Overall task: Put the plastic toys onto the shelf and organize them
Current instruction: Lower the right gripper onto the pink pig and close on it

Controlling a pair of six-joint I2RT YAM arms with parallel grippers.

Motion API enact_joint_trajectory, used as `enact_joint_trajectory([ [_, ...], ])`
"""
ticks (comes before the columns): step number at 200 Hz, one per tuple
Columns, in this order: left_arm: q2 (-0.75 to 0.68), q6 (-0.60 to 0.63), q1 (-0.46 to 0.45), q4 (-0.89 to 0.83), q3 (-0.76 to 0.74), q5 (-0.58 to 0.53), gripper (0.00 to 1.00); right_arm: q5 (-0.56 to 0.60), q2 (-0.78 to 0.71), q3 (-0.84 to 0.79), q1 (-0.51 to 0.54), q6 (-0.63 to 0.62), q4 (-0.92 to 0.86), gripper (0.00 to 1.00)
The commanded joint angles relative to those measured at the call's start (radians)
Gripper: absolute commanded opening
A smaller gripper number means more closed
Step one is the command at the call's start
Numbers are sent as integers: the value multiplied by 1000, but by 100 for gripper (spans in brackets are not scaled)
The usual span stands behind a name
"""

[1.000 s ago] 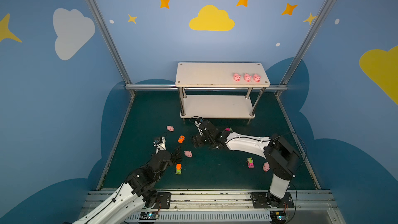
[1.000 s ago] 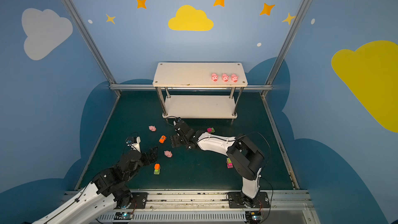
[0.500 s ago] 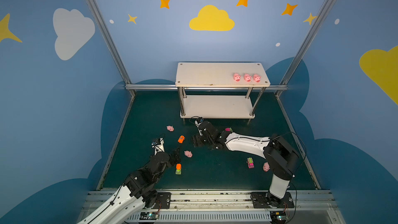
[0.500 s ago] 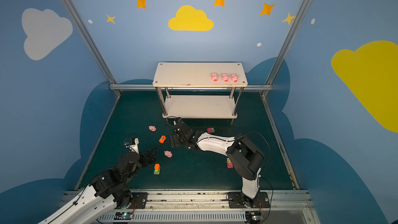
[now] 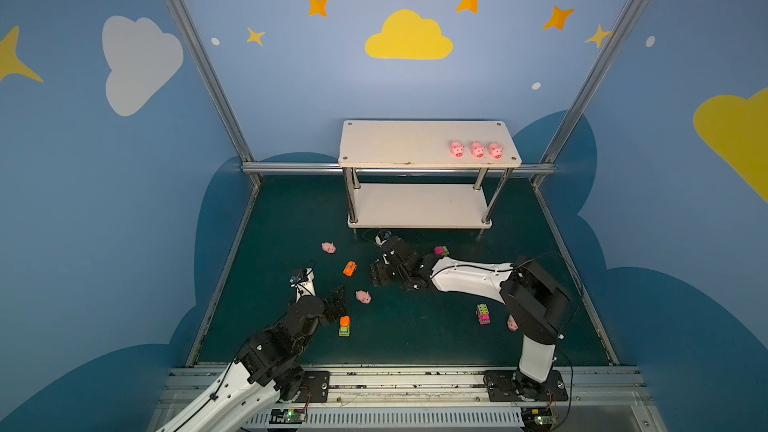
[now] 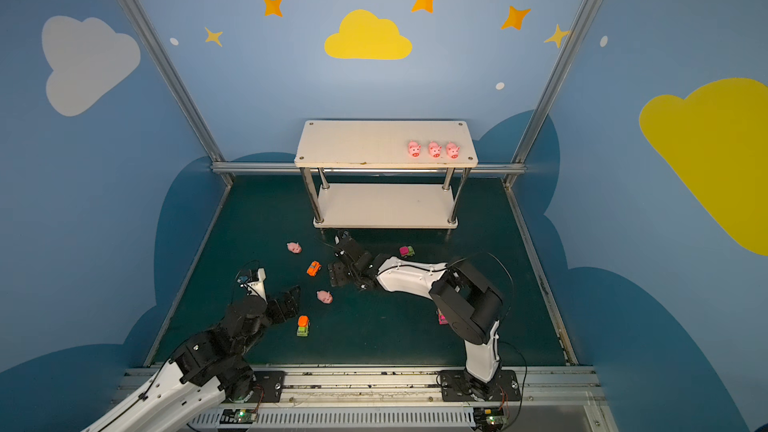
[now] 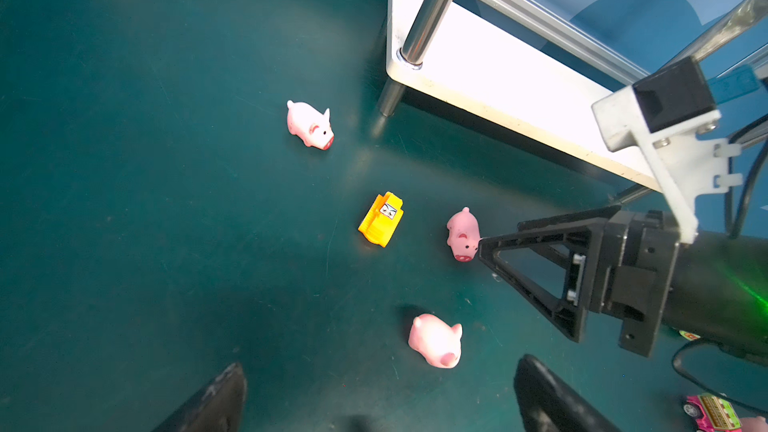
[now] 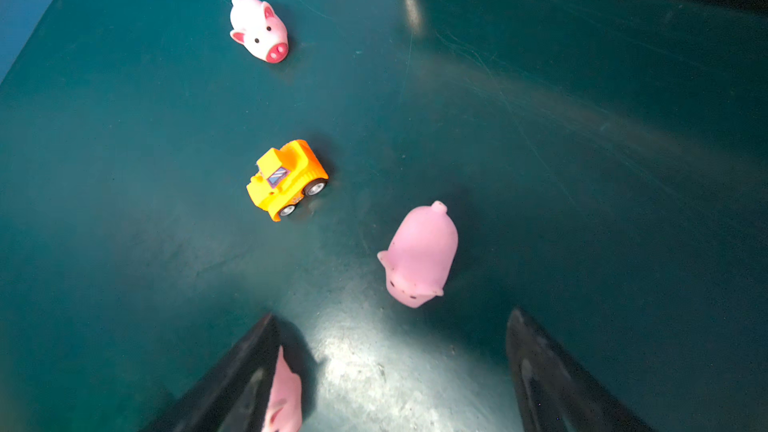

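Green mat (image 5: 415, 338) lies beneath blue cloud-painted walls (image 5: 291, 89); left tool (image 7: 380, 367) and right tool (image 8: 390, 317) both gape apart.

The shelf (image 5: 415, 141) boards are cream-white with a smooth, matt finish; the posts (image 7: 432, 6) are polished, mirror-bright metal. The floor mat (image 8: 582, 160) is dark green, smooth and semi-gloss, with fine scratches. The pigs (image 8: 419, 255) look like soft, matt pink plastic. The orange vehicle (image 8: 286, 178) is hard, glossy plastic with silvery wheel hubs. The right gripper (image 8: 390, 315) has fingers (image 7: 532, 292) of matt black plastic. The far rail (image 5: 291, 167) behind the shelf is brushed, satin metal.
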Motion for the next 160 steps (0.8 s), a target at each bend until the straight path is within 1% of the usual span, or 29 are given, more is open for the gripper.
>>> enact_joint_trajectory([
  [1, -19, -16, 4, -40, -9, -7, 100, 19, 28, 21, 9, 22, 24, 84],
  [43, -58, -21, 6, -47, -28, -17, 100, 53, 72, 41, 16, 29, 25, 84],
  [75, -63, -21, 5, -48, -31, -20, 100, 137, 106, 45, 43, 22, 38, 82],
  [95, -56, -18, 7, -43, -31, -19, 100, 166, 127, 50, 51, 25, 50, 81],
  [140, -52, -14, 7, -42, -31, -19, 100, 234, 166, 74, 59, 44, 48, 70],
  [160, -51, -14, 9, -43, -29, -19, 100, 249, 183, 84, 59, 52, 48, 67],
])
